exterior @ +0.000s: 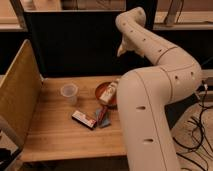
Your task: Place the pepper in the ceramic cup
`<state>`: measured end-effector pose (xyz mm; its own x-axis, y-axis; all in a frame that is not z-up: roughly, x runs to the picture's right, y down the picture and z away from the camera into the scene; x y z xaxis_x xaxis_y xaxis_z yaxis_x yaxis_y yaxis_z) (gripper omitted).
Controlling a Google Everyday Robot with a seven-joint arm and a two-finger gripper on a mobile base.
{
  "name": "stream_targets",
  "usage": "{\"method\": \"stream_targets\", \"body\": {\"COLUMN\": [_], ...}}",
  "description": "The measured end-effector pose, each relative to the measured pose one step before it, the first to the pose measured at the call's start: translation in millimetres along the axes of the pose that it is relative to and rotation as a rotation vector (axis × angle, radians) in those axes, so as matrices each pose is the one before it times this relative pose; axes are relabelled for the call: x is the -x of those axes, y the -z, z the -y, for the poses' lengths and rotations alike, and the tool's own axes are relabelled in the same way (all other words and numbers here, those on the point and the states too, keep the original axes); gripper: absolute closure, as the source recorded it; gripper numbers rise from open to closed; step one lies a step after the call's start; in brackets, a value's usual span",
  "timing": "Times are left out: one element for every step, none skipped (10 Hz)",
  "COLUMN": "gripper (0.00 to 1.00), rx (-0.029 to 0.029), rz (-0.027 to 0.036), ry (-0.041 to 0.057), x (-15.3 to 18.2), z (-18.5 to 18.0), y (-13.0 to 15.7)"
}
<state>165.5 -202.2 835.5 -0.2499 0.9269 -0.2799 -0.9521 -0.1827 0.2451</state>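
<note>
Gripper (122,50) hangs raised, jaws wide — ceramic cup (69,93) stands well below, on table (55,131).

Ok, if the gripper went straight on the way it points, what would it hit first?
Probably the reddish-brown bowl, down below the gripper, which hangs high above the table; depth is unclear, so it might touch wood behind the bowl instead.

Ceramic cup (69,93): small, whitish, slightly translucent, no handle, rim wider than base
Pose: upright, mouth up
Place: left of centre, toward the far side
</note>
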Motion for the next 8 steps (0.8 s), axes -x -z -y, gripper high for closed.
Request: {"method": "stream_targets", "body": {"gripper": [0.2, 0.2, 0.2, 0.2, 0.2, 0.2, 0.2, 0.2], "rx": [-0.00597, -0.0111, -0.01085, -0.01393, -0.01917, -0.01793, -0.00875, -0.00663], "rz": [0.01337, 0.00675, -0.00392, -0.00981, -0.02112, -0.02954, -0.02242, -0.02842], "ry": [-0.04825, -0.04213, -0.00485, 0.01686, 0.05164, 0.07907, 0.05873, 0.06988], "x": [-2.02, -11.51, -13.57, -19.9, -31.9, -37.21, -23.52, -26.65], "z": [3.01, 4.4, 3.85, 4.32, 5.23, 2.02, -1.51, -5.06], "y": [5.74, 5.94, 2.62, 1.94, 1.78, 0.23, -1.34, -2.67]}}
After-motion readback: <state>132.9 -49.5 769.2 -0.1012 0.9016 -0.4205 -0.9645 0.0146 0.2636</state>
